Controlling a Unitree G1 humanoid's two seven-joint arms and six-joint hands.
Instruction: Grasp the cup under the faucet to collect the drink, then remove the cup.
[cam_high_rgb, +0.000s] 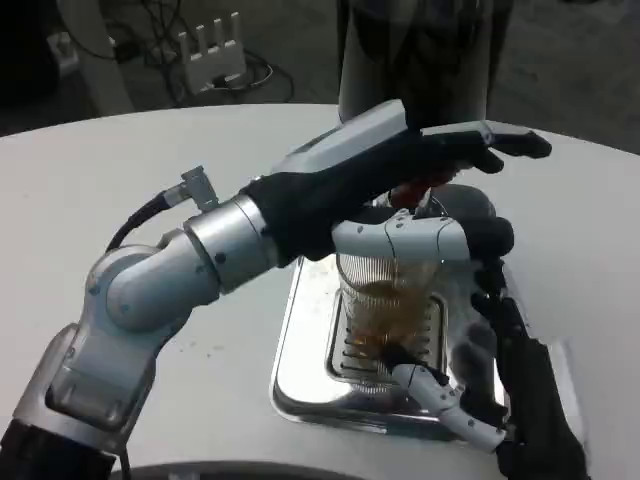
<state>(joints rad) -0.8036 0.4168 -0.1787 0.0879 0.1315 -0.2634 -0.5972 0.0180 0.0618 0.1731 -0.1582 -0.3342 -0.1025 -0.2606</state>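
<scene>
Left hand (420, 190) up at the faucet, the cup (388, 300) (amber drink inside) on the tray (300, 350); right hand (500, 380) beside it.

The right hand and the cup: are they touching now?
Cannot tell. In the head view, a white finger of the right hand reaches the base of the cup, but neither contact nor gap shows plainly.

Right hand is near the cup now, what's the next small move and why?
Probably close the right hand around the cup: its fingers sit beside the ribbed glass without gripping it, the cup holds brown drink on the metal tray, and the left hand is up at the faucet.
</scene>
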